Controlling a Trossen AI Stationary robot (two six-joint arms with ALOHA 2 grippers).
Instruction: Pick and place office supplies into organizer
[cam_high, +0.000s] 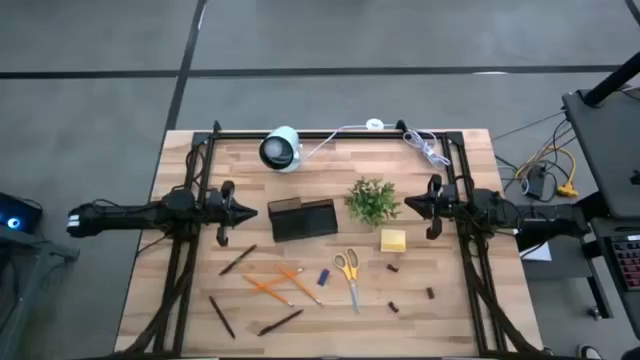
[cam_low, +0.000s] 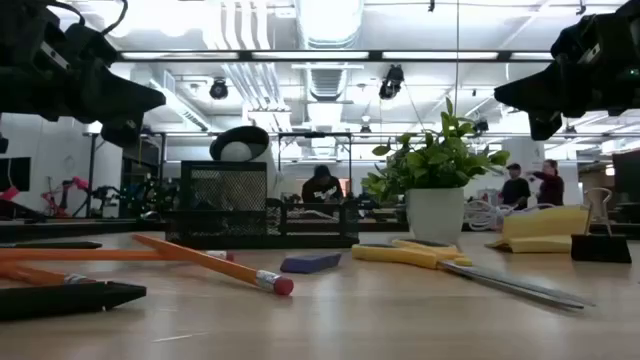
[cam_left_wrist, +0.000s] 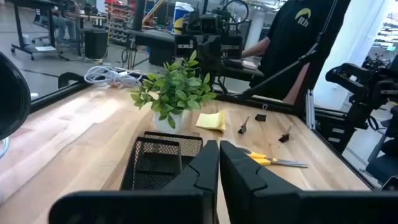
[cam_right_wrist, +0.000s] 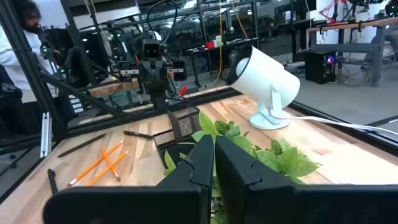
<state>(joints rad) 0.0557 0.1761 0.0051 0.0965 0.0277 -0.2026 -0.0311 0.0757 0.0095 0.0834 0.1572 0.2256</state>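
The black mesh organizer (cam_high: 302, 218) stands at the table's middle. Nearer the front edge lie orange pencils (cam_high: 280, 282), black pens (cam_high: 237, 260), yellow-handled scissors (cam_high: 349, 274), a small blue piece (cam_high: 323, 277) and dark clips (cam_high: 393, 268). A yellow sticky-note pad (cam_high: 393, 240) lies right of the organizer. My left gripper (cam_high: 254, 211) hovers shut just left of the organizer, above the table. My right gripper (cam_high: 408, 204) hovers shut right of the plant, pointing toward the left gripper. Both hold nothing.
A small green plant in a white pot (cam_high: 372, 200) stands between the organizer and my right gripper. A white desk lamp and a white coiled cable (cam_high: 425, 147) sit at the far edge. People stand in the room beyond the table.
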